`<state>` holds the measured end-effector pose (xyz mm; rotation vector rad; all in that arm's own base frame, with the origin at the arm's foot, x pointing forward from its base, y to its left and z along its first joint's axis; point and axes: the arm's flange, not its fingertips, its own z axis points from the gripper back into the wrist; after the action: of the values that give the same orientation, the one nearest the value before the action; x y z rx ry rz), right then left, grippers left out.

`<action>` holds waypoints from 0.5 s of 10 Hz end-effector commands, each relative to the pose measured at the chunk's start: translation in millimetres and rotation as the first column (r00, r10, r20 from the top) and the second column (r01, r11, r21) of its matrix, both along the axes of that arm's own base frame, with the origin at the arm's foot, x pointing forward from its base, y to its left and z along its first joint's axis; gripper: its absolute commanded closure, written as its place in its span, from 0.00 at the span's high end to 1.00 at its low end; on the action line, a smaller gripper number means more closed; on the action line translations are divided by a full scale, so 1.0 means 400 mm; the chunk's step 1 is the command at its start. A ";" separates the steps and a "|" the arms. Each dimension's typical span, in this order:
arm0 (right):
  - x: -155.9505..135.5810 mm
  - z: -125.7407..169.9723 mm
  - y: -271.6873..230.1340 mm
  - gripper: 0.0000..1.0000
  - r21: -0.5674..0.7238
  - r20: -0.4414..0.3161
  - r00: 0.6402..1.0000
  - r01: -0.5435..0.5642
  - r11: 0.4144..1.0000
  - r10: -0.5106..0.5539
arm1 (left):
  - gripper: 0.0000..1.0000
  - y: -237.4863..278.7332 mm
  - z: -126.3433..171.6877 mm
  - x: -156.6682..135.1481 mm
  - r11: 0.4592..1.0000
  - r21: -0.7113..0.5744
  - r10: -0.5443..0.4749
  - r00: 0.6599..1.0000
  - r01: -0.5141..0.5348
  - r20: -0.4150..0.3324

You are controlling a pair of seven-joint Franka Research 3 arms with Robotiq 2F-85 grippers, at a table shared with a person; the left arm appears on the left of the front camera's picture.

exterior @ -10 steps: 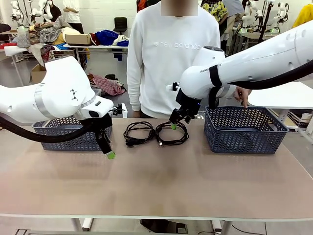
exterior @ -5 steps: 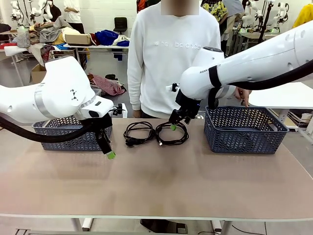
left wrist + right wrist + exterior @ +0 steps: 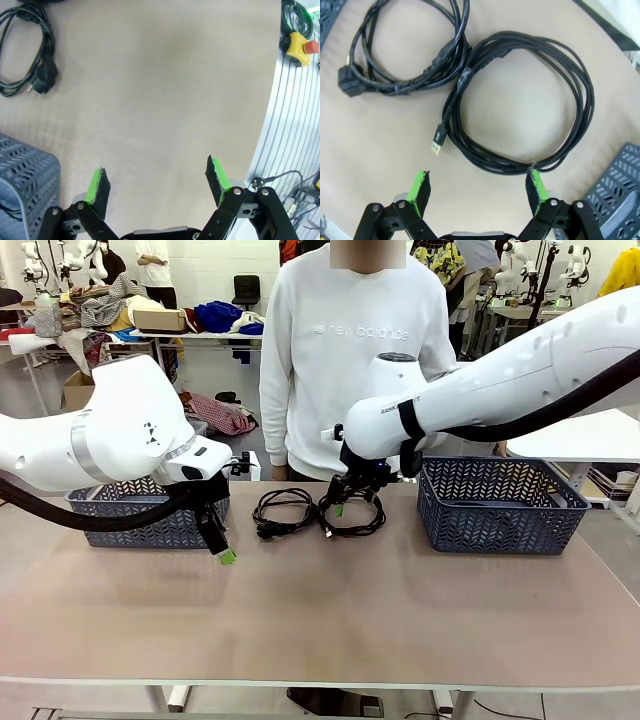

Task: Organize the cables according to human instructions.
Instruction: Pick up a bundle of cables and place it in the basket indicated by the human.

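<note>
Two cables lie side by side on the table between the baskets, a left coil (image 3: 270,530) and a right coil (image 3: 370,528). My right gripper (image 3: 345,502) hangs open just above the right coil's near-left rim. In the right wrist view that coil (image 3: 456,100) lies ahead of the open right gripper (image 3: 477,184), with the other coil (image 3: 395,88) beyond it. My left gripper (image 3: 222,550) is open over bare table in front of the left basket. In the left wrist view the left gripper (image 3: 156,177) holds nothing, and a cable (image 3: 44,80) lies far off at the upper left.
A blue-grey basket (image 3: 120,525) stands at the left behind my left arm, another basket (image 3: 500,520) at the right. A person (image 3: 350,370) stands across the table behind the cables. A yellow emergency button (image 3: 300,42) sits past the table's metal edge.
My right arm has swung left and lower, bringing its open gripper over the right coil. The person's hand that pointed at the right basket has gone from sight. The left arm is still.
</note>
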<state>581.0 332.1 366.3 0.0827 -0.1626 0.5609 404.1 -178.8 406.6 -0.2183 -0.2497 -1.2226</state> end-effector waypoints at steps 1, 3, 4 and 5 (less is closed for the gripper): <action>0.037 0.004 0.077 1.00 -0.079 0.017 0.998 0.060 0.995 -0.059 | 1.00 0.004 0.001 -0.001 1.000 -0.003 0.007 1.000 -0.007 -0.002; 0.051 -0.013 0.118 1.00 -0.121 0.022 0.996 0.093 0.988 -0.091 | 1.00 0.004 0.001 -0.001 1.000 -0.003 0.007 1.000 -0.007 -0.002; 0.058 -0.018 0.127 1.00 -0.131 0.025 0.992 0.124 0.984 -0.122 | 1.00 0.004 0.001 -0.001 1.000 -0.003 0.007 1.000 -0.007 -0.002; 0.066 -0.025 0.130 1.00 -0.120 0.013 0.991 0.136 0.983 -0.136 | 1.00 0.004 0.001 -0.001 1.000 -0.003 0.007 1.000 -0.007 -0.002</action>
<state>597.5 378.8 354.3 -0.0167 -0.1398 0.4790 404.1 -178.8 406.6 -0.2183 -0.2497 -1.2227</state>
